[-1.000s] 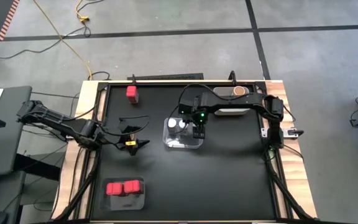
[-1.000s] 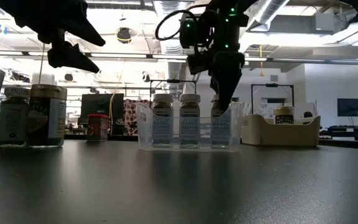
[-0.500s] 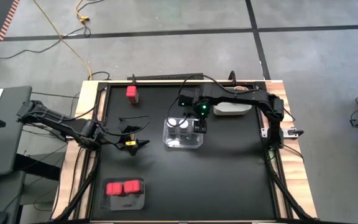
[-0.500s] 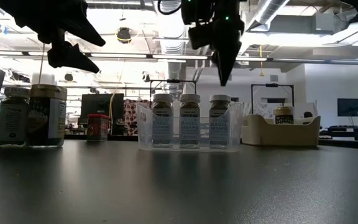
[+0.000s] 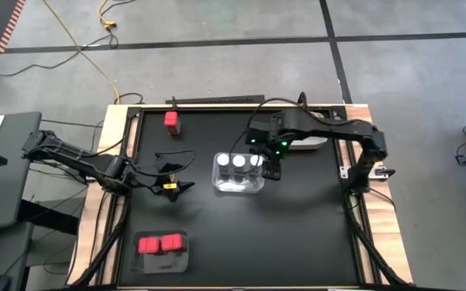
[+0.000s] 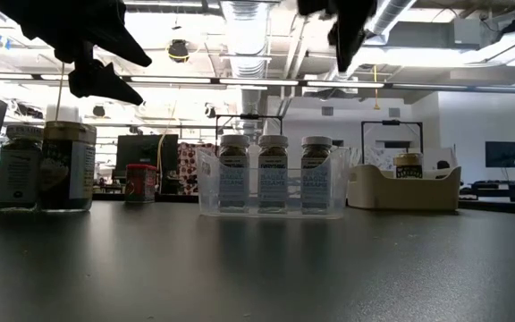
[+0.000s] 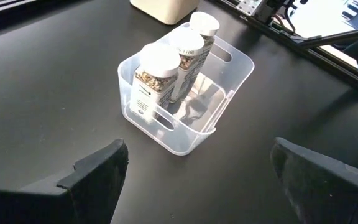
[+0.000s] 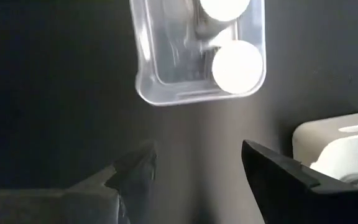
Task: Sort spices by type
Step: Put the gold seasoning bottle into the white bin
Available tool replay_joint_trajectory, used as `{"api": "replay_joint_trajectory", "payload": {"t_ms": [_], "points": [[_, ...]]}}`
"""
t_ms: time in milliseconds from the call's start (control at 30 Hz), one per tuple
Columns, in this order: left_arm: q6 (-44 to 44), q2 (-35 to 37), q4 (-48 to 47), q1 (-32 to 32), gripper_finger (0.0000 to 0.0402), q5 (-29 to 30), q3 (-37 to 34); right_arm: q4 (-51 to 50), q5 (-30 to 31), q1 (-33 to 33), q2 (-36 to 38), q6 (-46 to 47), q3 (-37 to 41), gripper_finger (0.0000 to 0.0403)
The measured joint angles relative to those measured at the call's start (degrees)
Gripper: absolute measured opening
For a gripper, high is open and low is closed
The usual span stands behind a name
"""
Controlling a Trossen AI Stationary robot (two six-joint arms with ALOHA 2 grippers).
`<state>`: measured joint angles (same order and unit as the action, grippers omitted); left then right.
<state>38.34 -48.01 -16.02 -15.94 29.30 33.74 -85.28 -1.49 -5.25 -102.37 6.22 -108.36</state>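
Three clear jars with white round lids stand side by side in a clear tray, also seen in the low view. My right gripper hovers open just right of that tray, high above the table; the right wrist view looks down on two lids. My left gripper waits open left of the tray, raised. One red box stands alone near the far edge. Two red ones sit in a tray at the near left. A tan-brown jar stands in the cream tray.
A cream tray sits at the far right, partly under my right arm, and shows beside the right fingers. The tray holding the two red containers lies by the near edge. Bare black tabletop stretches across the near right.
My right gripper has let go of the third white-lidded jar, which stays standing at the right end of the clear tray. The gripper has risen straight up out of the tray and then moved toward the table's right edge.
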Motion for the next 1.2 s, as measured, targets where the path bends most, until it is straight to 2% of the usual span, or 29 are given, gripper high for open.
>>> {"api": "replay_joint_trajectory", "payload": {"t_ms": [200,433,533,633,700,867,1033,1200], "points": [[-0.7,0.0,0.0,0.0,0.0377,0.0,0.0,5.6,2.7,3.1,6.6,6.4,0.0,0.0262],[-0.7,0.0,0.0,0.0,0.0377,0.0,0.0,5.7,8.5,7.9,9.1,13.2,0.0,0.0262],[-0.8,0.0,0.0,0.0,0.0377,0.0,0.0,2.1,11.6,9.6,9.0,11.7,0.0,0.0262],[-0.8,0.0,0.0,0.0,0.0377,0.0,0.0,-4.3,12.0,10.8,8.4,17.5,0.0,0.0262],[-0.8,0.0,0.0,0.0,0.0377,0.0,0.0,-4.5,12.1,11.3,8.4,21.4,1.0,0.0262],[-0.8,0.0,0.0,0.0,0.0377,0.0,0.0,1.2,12.1,13.4,9.7,21.8,7.3,0.0262],[-0.8,0.0,0.0,0.0,0.0377,0.0,0.0,11.2,12.1,15.2,12.7,22.1,17.4,0.0262],[-0.8,0.0,0.0,0.0,0.0377,0.0,0.0,17.3,12.1,17.1,17.1,27.1,28.0,0.0262]]}}
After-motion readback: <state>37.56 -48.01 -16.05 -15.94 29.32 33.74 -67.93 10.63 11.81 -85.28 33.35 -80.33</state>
